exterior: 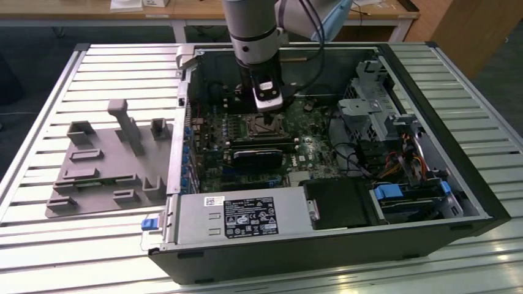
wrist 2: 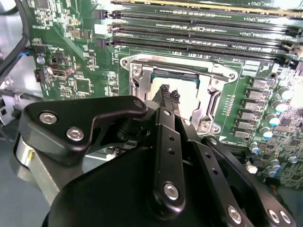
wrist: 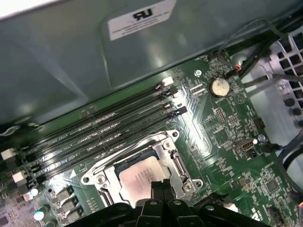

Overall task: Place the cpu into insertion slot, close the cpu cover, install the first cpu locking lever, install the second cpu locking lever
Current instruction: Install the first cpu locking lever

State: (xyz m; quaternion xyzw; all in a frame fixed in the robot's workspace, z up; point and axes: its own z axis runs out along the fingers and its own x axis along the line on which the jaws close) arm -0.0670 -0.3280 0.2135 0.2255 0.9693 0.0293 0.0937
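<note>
The cpu (wrist: 138, 178) lies flat in the insertion slot (exterior: 263, 126) on the green board, its dull silver face (wrist 2: 188, 100) showing. The cpu cover (wrist: 166, 147), a silvery frame, lies down flat around the chip (wrist 2: 210, 92). My gripper (wrist 2: 169, 94) hangs right over the socket with its two black fingers pressed together, the tips at or just above the chip's face. In the first wrist view the gripper (wrist: 158, 188) covers the near edge of the socket. In the exterior view the gripper (exterior: 266, 114) reaches down into the open computer case.
Long black memory slots (wrist: 109, 132) run beside the socket. A coin battery (wrist: 219, 86) sits on the board. The case holds a power supply (exterior: 237, 217), a drive cage (exterior: 368, 104) and cables (exterior: 408, 165). A grey fixture plate (exterior: 106, 165) lies outside the case.
</note>
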